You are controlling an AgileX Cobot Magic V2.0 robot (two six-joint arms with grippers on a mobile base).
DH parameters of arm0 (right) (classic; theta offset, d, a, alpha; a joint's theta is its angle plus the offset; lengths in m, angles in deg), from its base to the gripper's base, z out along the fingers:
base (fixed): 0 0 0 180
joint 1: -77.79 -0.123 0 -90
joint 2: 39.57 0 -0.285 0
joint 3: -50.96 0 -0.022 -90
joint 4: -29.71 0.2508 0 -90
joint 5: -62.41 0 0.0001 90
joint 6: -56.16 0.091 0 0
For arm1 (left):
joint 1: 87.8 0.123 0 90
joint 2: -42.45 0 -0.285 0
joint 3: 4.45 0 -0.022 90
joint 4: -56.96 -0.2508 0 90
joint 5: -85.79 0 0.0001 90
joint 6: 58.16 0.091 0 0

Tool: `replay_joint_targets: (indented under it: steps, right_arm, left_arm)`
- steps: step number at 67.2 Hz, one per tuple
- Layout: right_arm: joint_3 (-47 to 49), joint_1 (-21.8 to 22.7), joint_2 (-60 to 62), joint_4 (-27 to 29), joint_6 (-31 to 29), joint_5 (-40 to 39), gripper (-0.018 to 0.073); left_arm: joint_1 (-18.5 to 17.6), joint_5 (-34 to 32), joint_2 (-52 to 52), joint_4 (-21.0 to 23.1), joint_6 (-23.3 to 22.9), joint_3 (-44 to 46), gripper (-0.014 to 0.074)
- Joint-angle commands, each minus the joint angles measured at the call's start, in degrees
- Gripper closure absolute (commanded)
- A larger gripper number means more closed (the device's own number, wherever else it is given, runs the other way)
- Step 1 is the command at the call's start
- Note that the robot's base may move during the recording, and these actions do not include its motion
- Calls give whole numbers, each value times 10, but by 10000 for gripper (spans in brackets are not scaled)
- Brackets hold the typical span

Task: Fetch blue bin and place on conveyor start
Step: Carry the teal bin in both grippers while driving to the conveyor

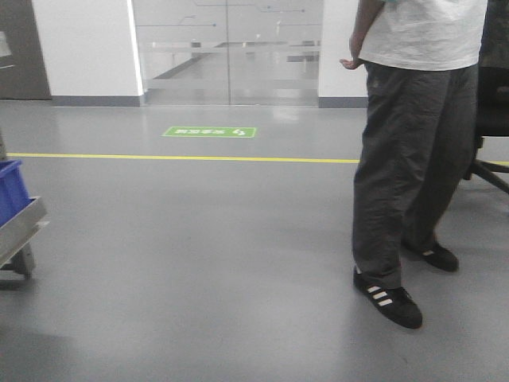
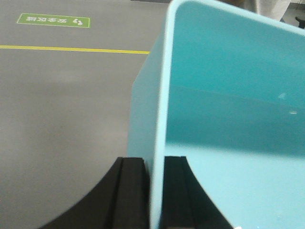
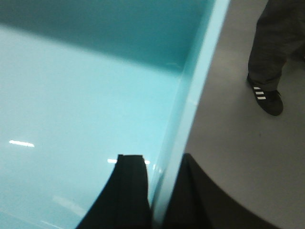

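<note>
- Bin (image 2: 228,119) position: it hangs between your two arms, and grey floor shows beyond its walls in both wrist views. The inside looks bare in the parts you can see.
- Left claw (image 2: 155,193): clenched on the bin's left wall. One finger (image 2: 132,191) is outside the wall and the other inside, with the thin rim running up between them.
- Right claw (image 3: 159,191): clenched on the right wall in the same way, with the inner finger (image 3: 128,191) over the bin floor.
- Reason for the hold, as I judge it: a pinch on each side keeps the wide tub level and stops it swinging, which one claw could not do.
- Conveyor: not in any view, so you cannot yet line up a placement. The task reads as mid-carry.
- Front view: open floor runs out to a yellow line (image 1: 183,157), with a green sign (image 1: 210,132) beyond it. Glass doors (image 1: 227,48) stand at the far wall.
- Near left: a dark blue bin (image 1: 9,191) sits behind a steel rail (image 1: 20,227). It is not the one you need.
- Hazard: a person (image 1: 413,143) stands near right, beside a chair (image 1: 493,119). Keep the base well apart from the feet when you turn.
- Grip risk: smooth thin walls may slip, so avoid sudden moves.
</note>
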Motion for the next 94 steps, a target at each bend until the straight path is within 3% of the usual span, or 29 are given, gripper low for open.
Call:
replay_joint_targets:
  steps: [1, 94]
  right_arm:
    - [5, 4, 4, -16, -14, -3, 712]
    - [5, 4, 4, -16, -14, -3, 712]
  left_arm:
    - [3, -46, 5, -1, -6, 8, 708]
    - [3, -46, 5, -1, -6, 8, 708]
